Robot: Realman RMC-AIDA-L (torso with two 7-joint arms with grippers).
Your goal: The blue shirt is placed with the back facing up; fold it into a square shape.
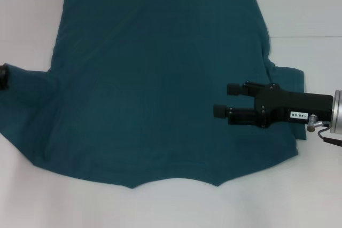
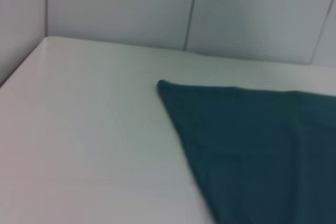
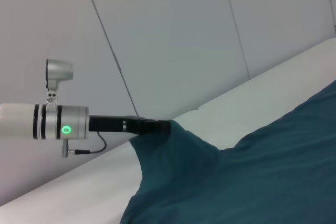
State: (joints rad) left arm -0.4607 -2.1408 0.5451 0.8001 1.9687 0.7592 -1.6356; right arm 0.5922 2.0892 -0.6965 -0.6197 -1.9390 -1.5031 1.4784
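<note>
The blue shirt point(image 1: 155, 78) lies spread plain side up on the white counter point(image 1: 310, 4), its collar edge nearest the robot and its body running away toward the far wall. The first fold, of a sleeve side in over the body, appears to be in hand.

The left gripper point(image 3: 157, 127), seen in the right wrist view, has its fingers closed on the shirt's left sleeve and holds that cloth raised off the counter in a peak; in the head view only its dark tip shows at the shirt's left sleeve edge.

The right gripper point(image 1: 223, 100) hovers level over the shirt's right shoulder, pointing inward across the cloth, fingers parted and holding nothing.

Next it likely stays still and open above the cloth while the left carries its sleeve inward.
</note>
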